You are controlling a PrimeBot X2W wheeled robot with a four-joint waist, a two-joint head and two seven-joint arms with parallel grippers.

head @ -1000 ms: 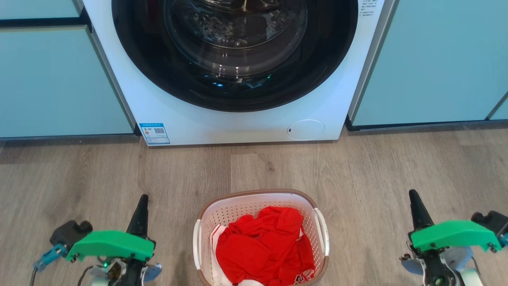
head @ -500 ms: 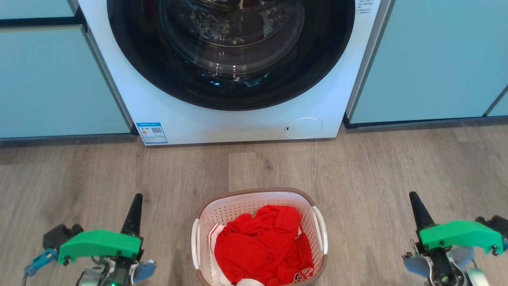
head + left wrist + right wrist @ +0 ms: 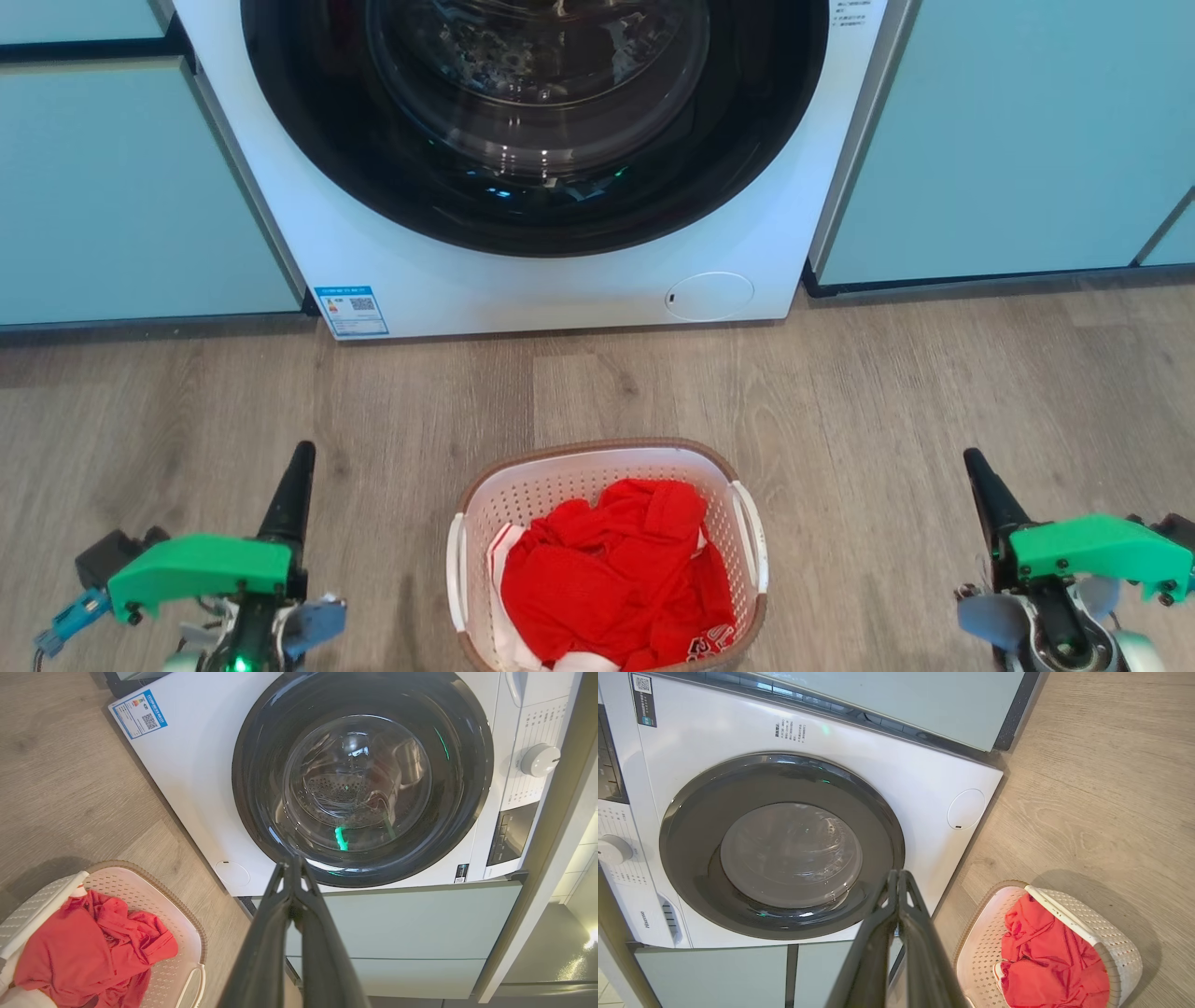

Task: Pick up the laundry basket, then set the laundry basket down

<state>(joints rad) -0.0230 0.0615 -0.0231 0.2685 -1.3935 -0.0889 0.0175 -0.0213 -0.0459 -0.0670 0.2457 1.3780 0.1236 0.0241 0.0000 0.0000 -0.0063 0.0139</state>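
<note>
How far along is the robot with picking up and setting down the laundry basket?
Nothing looks done: the laundry basket sits on the floor, holding red clothes. In hand: nothing; the left gripper and right gripper are shut, apart from it on either side. Remaining: grasp, lift, set down.

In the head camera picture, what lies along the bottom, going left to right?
Left long dark fingers, shut → white perforated plastic laundry basket with brown rim → right long dark fingers, shut.

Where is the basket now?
In the head view, the basket stands on the floor at bottom centre, before the washing machine, between the left gripper and the right gripper.
</note>
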